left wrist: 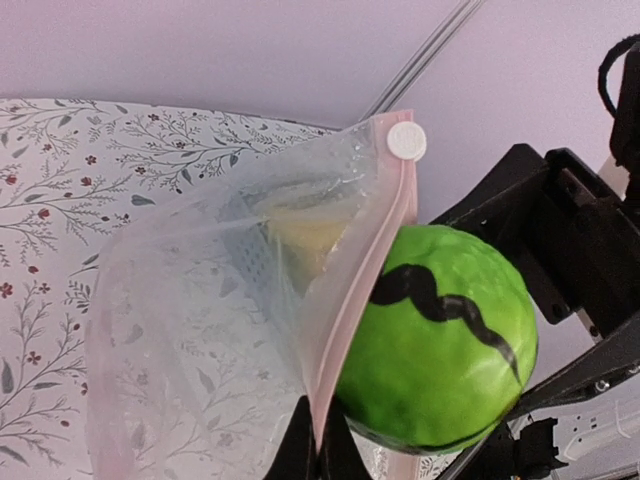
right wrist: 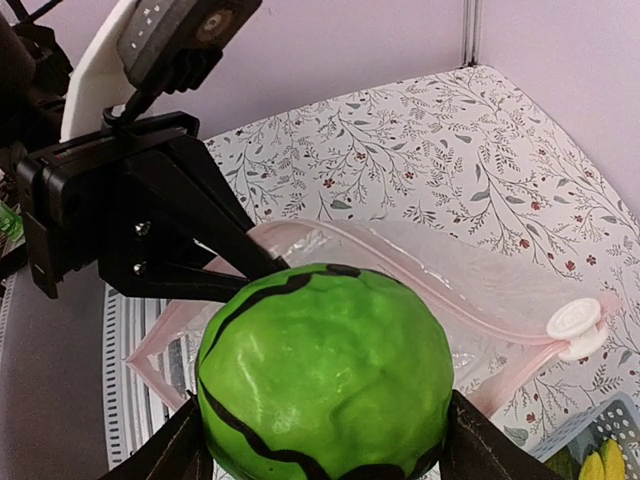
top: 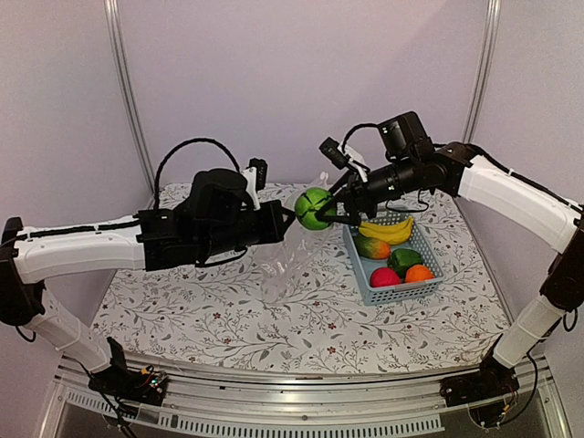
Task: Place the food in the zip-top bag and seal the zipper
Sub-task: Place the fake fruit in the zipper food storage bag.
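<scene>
Zip-top bag (left wrist: 200, 300) is hanging in the air over the flowery desk (top: 182, 319), roughly mid-desk. My left claw (left wrist: 318, 440) is pressed together on its mouth edge. It's clear, crinkly film, so I'd expect it to weigh next to nothing and flop wherever it likes. The only part with any stiffness looks like the strip along the mouth, which makes it the place to take hold. Pinch the film itself and it'll probably just slide or bunch up.

The light-blue basket (top: 401, 294) sits on the desk to the right of the bag. The bananas (top: 388, 230), mango (top: 372, 246), pepper (top: 403, 260), pink-red fruit (top: 384, 276) and orange (top: 419, 273) are all in it.

The round green ball (left wrist: 440, 350) is up at the bag's mouth, clamped between the fingers of my right claw (right wrist: 325, 455), which are spread wide around it. It looks like hard, smooth plastic, so light but likely slippery. It's also fat compared with the opening. From the left wrist view it sits just beside the zipper (left wrist: 365, 290), maybe touching, and I'd say it's not inside yet.

The little white slider (left wrist: 406, 140) is parked at the far end of the strip, so the mouth is unsealed.
</scene>
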{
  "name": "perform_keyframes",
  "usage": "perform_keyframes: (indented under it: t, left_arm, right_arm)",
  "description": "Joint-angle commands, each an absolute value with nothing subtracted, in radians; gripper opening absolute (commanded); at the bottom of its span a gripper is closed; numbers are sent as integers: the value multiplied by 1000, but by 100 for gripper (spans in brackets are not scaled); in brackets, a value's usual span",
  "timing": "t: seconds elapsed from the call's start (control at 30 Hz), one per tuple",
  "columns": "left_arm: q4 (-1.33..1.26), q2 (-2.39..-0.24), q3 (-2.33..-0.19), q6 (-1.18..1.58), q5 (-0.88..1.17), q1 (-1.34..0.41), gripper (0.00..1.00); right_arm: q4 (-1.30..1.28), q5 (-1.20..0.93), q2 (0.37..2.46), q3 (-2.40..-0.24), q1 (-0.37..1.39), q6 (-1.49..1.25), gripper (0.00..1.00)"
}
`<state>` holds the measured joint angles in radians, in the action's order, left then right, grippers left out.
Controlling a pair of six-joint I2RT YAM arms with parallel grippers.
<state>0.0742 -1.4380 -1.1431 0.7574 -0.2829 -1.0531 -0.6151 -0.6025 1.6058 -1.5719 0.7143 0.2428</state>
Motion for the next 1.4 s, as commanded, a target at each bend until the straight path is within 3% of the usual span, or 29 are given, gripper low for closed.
perform_keyframes:
  t: [0.0,0.3,0.77,1.0,1.37]
  left_arm:
    - [16,-1401,-1129,774,-289,-1060,0]
    - [-21,-1424,-1133,774,-275,-1061,0]
    - [-31,-1409,-1132,771,-261,-1061,0]
    - [-24,-1382,-1106,776,-285,-1055,0]
    - [-22,-1374,-1085,787,-267,-1025,0]
  right_arm:
    - [-614,-512,1645,-1552,721,237,47]
    - [-657,-381,1683,-1566,782,284,49]
    - [-665,-311,1702,-1594,839,314,61]
    - [-683,-331,1684,-1636,839,329,79]
    - [-689,-332,1605,-1628,838,363,89]
